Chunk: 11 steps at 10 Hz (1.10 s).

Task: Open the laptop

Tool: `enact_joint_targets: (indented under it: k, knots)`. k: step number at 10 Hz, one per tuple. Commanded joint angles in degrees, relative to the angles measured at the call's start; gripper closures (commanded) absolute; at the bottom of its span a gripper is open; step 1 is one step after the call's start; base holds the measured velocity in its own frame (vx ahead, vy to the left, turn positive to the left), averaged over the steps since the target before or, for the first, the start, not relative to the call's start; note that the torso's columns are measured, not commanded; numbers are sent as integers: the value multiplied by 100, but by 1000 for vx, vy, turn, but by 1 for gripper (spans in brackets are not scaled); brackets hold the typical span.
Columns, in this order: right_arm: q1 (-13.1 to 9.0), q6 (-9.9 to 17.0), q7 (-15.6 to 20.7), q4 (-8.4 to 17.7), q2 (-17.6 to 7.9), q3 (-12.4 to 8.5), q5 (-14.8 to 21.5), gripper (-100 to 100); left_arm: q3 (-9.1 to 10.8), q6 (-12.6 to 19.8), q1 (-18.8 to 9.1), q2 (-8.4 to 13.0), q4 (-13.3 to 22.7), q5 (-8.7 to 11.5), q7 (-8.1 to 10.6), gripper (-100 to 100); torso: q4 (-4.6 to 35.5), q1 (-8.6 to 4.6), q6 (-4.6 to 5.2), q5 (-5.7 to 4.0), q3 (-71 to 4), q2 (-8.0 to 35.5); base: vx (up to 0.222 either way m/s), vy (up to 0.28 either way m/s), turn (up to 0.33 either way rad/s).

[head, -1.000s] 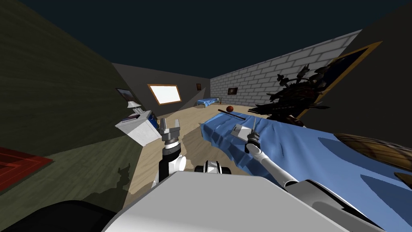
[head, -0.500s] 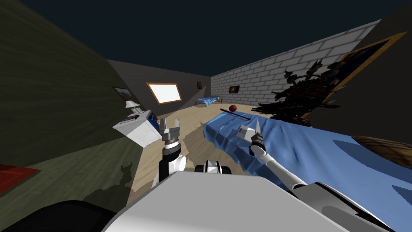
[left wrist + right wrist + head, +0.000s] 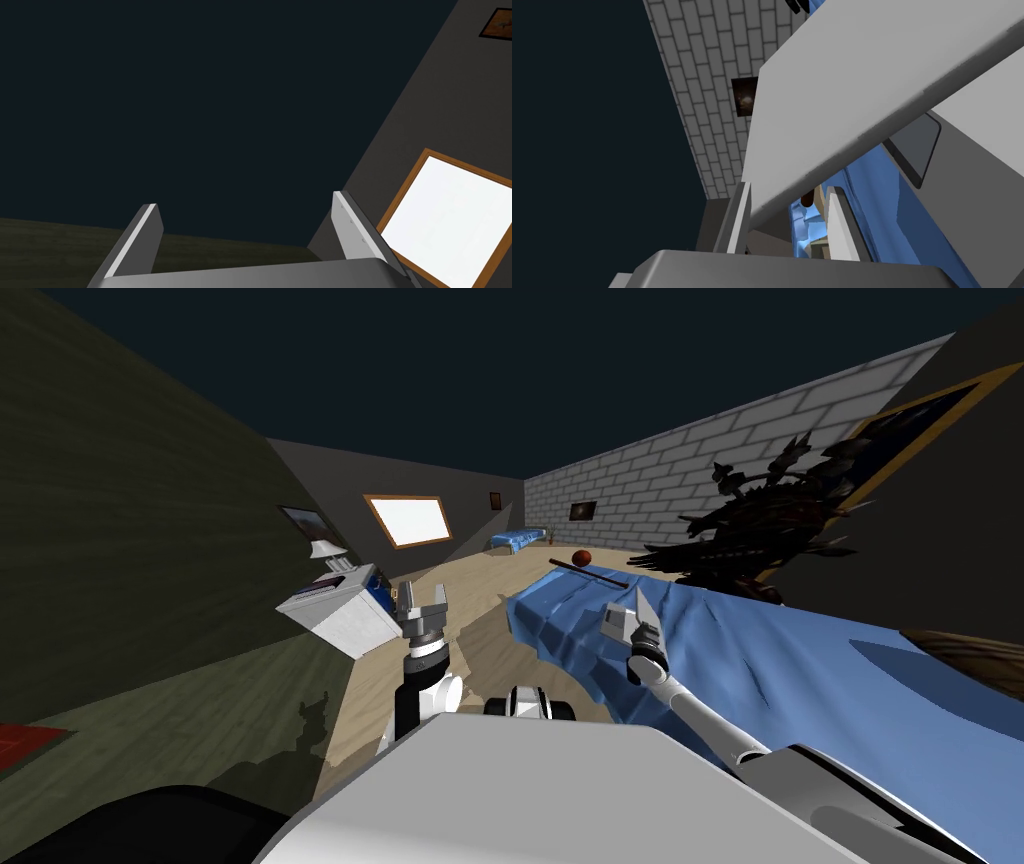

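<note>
Pushing the right pincer (image 3: 789, 195) against the free edge of the laptop (image 3: 837, 100) lid, fingers apart, probably so as to swing it up about the hinge. Finding that laptop on the blue bed (image 3: 800, 668), near its side edge, with lid tilted part-way off the base and touchpad (image 3: 912, 150) uncovered beneath. Judging the opening as partly done, not finished. Holding the left pincer (image 3: 422, 613) spread wide and empty, raised just beside a white nightstand (image 3: 335, 618) and well apart from the bed, likely to stay out of the way. Seeing no real container with contents; only that nightstand by the wall, carrying a lamp (image 3: 326, 548) and some flat things too small to name.
</note>
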Motion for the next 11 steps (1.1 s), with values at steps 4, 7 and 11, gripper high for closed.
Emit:
enact_joint_targets:
  k: [4, 7, 11]
  knots:
    - [444, 245, 677, 304, -124, 188, 470, 100, 0, 0, 0, 0, 0, 0, 0, 0, 4, 6, -5, 4, 2, 2, 152, 111, -4]
    - [527, -66, 974, -36, 180, -113, 222, -100, 0, 0, -1, 0, 0, 0, 0, 0, 16, -16, 3, 1, 27, 44, 67, 38, -73]
    - [527, -321, 1372, -120, 269, -332, 222, -100, 1, 0, -1, 1, 0, 0, 0, 0, 1, -8, 2, -8, 9, 12, 23, -4, -34]
